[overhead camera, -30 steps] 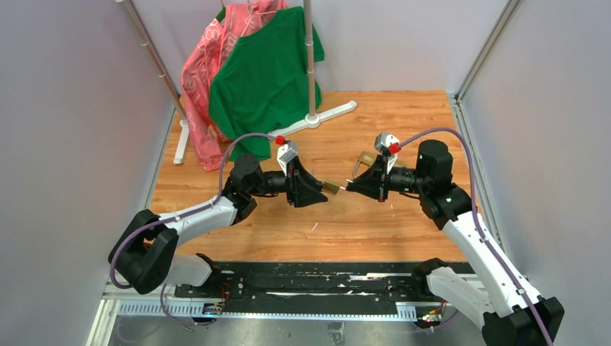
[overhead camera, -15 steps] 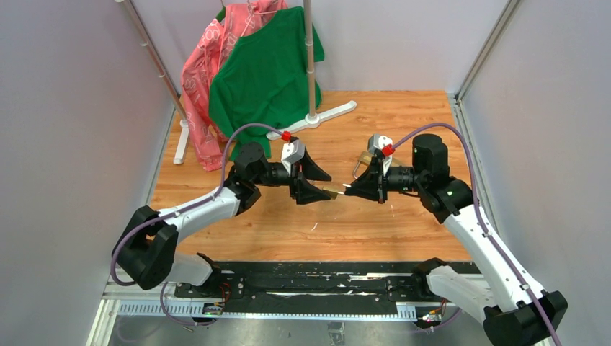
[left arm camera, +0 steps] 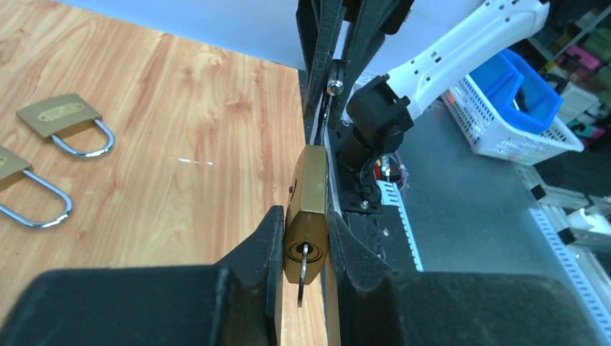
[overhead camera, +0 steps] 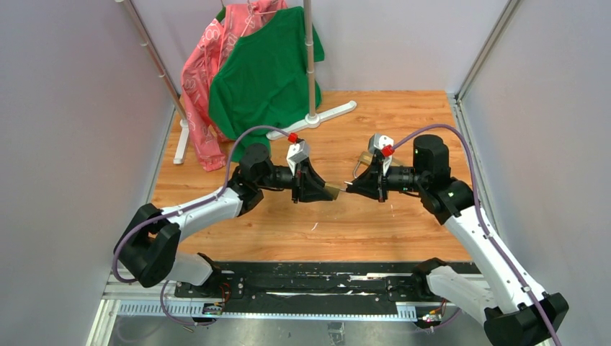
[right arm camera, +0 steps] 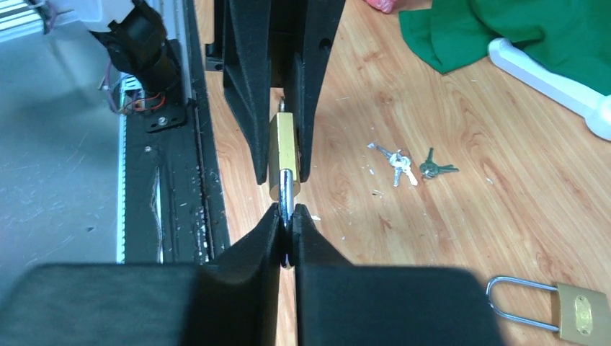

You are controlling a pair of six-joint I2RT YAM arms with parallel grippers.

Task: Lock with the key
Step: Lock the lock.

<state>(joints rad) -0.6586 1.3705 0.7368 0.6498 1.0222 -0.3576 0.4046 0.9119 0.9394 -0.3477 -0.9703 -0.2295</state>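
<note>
Left jaws pinch the brass body of the held padlock [left arm camera: 306, 209] by its two flat faces. Right jaws, pressed together, grip its shackle [right arm camera: 287, 191] head-on from the opposite side. Most of the shackle loop is hidden between them. A thin key stub [left arm camera: 302, 277] projects from the keyhole on the padlock's end nearest the left wrist camera. It is seen edge-on and its head is hard to make out. The key cluster [right arm camera: 396, 164] lies on the bench [left arm camera: 180, 108], off to the right of the right jaws and well apart from them. A darker cluster [right arm camera: 432, 169] lies just beside it, and individual keys can be made out. Two spare padlocks [left arm camera: 61, 115] [left arm camera: 14, 176] lie left of the left jaws, the nearer one cut off by the frame edge.
</note>
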